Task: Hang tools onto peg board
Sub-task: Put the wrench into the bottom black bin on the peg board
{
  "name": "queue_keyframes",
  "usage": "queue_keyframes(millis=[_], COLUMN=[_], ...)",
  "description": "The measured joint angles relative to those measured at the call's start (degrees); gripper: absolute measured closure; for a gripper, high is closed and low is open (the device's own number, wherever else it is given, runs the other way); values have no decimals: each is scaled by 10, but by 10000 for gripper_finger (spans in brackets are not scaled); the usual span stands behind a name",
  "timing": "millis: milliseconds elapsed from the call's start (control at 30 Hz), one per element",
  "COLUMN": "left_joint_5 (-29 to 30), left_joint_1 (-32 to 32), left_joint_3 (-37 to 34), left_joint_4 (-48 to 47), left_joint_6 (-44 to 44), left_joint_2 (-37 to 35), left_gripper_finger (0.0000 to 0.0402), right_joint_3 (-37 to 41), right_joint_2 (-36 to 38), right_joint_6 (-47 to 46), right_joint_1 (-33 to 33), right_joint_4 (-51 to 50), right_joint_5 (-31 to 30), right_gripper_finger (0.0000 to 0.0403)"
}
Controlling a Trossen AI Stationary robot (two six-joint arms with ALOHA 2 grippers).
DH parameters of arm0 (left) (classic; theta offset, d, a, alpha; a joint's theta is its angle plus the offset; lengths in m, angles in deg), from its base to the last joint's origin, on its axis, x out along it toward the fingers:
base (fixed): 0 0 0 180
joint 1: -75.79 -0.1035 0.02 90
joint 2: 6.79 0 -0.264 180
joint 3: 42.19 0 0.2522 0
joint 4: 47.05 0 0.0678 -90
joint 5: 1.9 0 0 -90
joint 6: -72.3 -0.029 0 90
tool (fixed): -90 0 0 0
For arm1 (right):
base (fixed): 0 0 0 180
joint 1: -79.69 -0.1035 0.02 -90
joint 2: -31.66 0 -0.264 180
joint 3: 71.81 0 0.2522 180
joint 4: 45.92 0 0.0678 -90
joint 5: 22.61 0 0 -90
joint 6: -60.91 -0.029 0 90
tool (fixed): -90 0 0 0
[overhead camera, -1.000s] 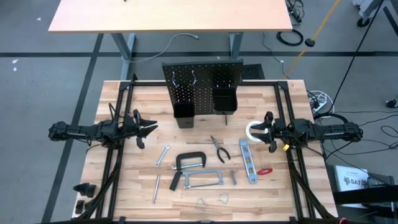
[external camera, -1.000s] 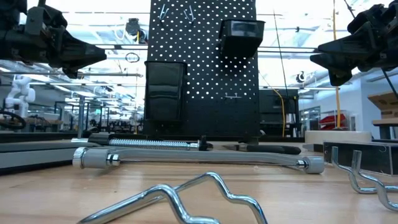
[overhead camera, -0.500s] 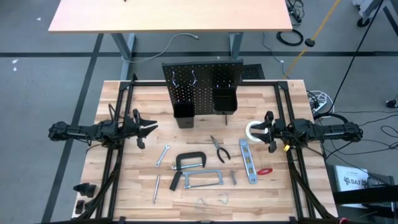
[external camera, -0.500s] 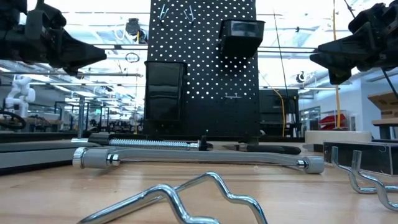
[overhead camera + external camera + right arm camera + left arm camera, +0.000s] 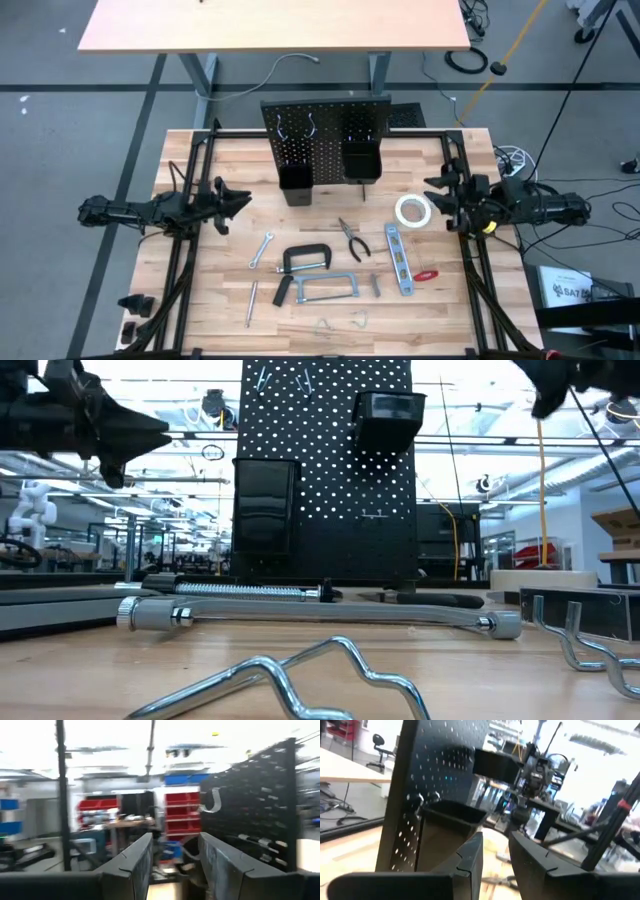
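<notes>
Both grippers hang empty with jaws parted: the left gripper (image 5: 240, 200) above the table's left side, the right gripper (image 5: 432, 190) just beside the white tape roll (image 5: 411, 211), probably lining up a first pick. The tools (image 5: 320, 270), including the black C-clamp (image 5: 305, 259) and grey hacksaw (image 5: 325, 288), lie flat mid-table. The peg board (image 5: 325, 135) stands upright at the far edge, black and perforated, with 2 bins and bare hooks.

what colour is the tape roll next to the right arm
White; the tape roll lies flat on the table, clearest in the high view.
</notes>
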Motion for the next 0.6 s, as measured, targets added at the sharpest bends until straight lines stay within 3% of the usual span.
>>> queue_keyframes(millis=[233,367,533,600], left_joint_5=[1,6,-118,-131], left_joint_1=[0,0,1,0], left_joint_3=[0,0,7,21], left_joint_4=[9,37,34,36], left_joint_6=[-9,-26,-80,-85], left_joint_2=[0,0,3,3], left_gripper_finger=[304,304,304,304], right_joint_3=[-52,-91,-167,-201], right_joint_2=[-198,-311,-413,-438], right_joint_6=[-24,-86,-107,-110], right_joint_1=[0,-1,-22,-35], right_joint_4=[5,14,-30,-65], right_joint_5=[17,21,96,129], right_gripper_finger=[250,250,250,250])
